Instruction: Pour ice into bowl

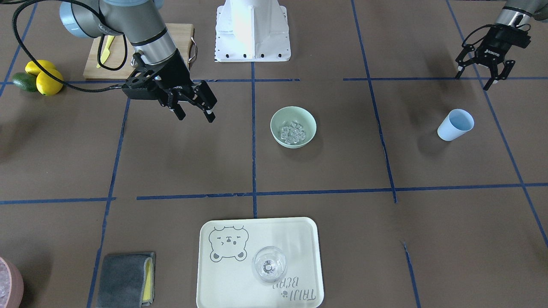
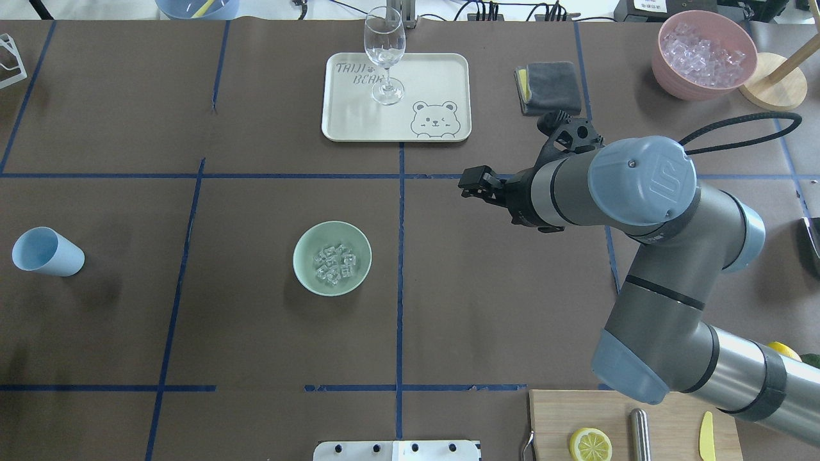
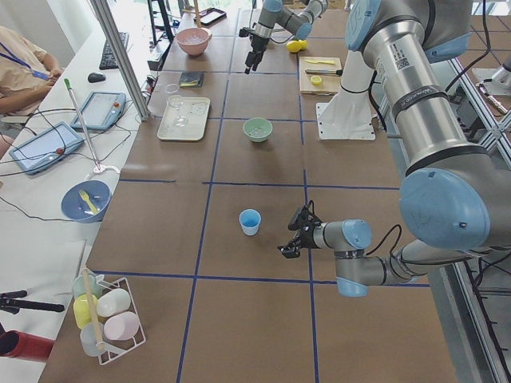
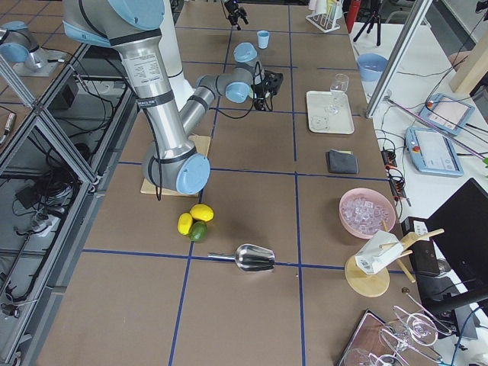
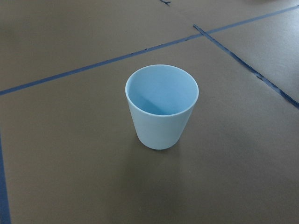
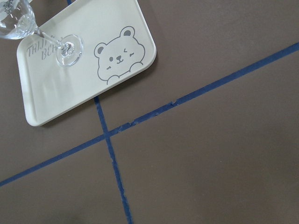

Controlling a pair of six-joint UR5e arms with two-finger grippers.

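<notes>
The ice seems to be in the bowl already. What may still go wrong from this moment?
1. The right gripper, jaws open, hangs over the table to one side of the bowl and the tray. A careless sweep might knock the tall wine glass, or the bowl, spilling the ice.
2. The left gripper hangs near the empty light blue cup, which stands upright and might tip easily.

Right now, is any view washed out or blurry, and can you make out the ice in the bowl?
Exterior front-facing: glare blows out the white robot base, yet the ice in the bowl reads clearly. Overhead exterior: sharp, evenly lit, soft shadows. Left wrist-mounted: the light blue cup is in focus, faint shadow below. Right wrist-mounted: crisp, highlights on the glass.
</notes>
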